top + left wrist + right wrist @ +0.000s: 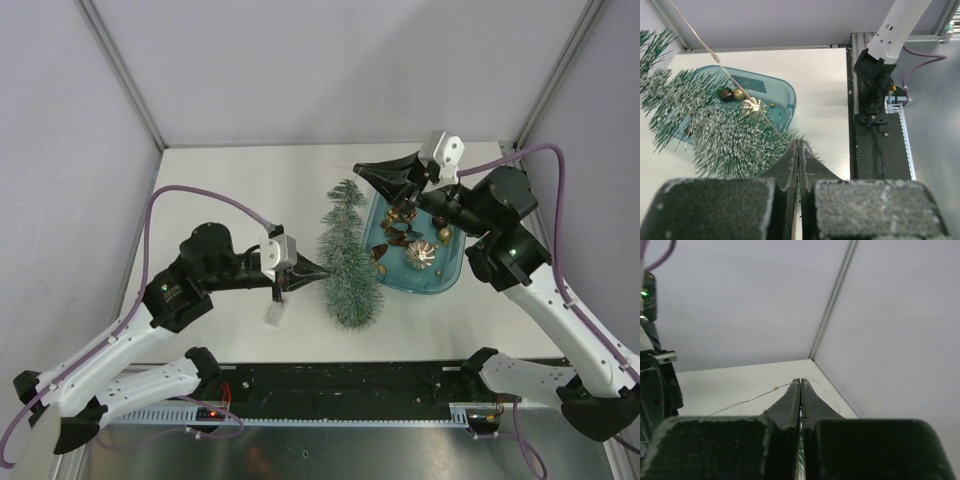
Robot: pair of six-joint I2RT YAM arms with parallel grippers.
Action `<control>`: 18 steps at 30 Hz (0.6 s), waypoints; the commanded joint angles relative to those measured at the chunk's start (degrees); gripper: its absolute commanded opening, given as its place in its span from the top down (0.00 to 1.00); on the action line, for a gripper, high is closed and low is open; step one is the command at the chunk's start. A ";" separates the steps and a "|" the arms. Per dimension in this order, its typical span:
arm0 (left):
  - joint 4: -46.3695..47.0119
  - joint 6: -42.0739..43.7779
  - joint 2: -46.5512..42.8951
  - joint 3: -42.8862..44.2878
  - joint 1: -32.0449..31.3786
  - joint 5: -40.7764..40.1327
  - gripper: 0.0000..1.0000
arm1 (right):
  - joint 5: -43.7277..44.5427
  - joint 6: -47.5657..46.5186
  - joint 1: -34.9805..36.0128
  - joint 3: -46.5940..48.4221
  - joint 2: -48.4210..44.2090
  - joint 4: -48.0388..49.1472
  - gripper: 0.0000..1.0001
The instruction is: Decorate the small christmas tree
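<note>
The small christmas tree [349, 258], a frosted-green bristly cone, sits mid-table with its tip toward the far side. In the left wrist view it [715, 135] fills the left. A thin light wire [747, 95] runs taut from the upper left across the branches to my left gripper [322, 270], whose shut tips press into the tree's lower left side. My right gripper [360, 171] hovers beyond the treetop, shut on the same wire [760, 396], which carries a tiny bead by the tips. Both sets of jaws [799, 144] [800, 382] show no gap.
A blue tray [446, 275] right of the tree holds several gold and brown ornaments [420, 254]. A small white box [274, 315] lies on the table under my left wrist. Grey walls close in the back and sides. A black rail [350, 385] runs along the near edge.
</note>
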 commanded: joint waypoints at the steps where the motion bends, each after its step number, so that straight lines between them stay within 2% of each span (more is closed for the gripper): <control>1: 1.01 -0.63 -3.09 -1.88 0.37 -5.44 1.00 | 6.39 -3.80 0.15 2.94 1.99 7.95 1.00; 10: 8.32 -0.08 -3.77 -3.63 1.24 -25.11 1.00 | 8.52 -5.96 0.34 3.87 9.04 11.43 1.00; 18: 11.68 -1.13 -4.09 -7.98 1.41 -33.70 1.00 | 7.13 -3.45 -3.44 3.97 13.75 13.27 1.00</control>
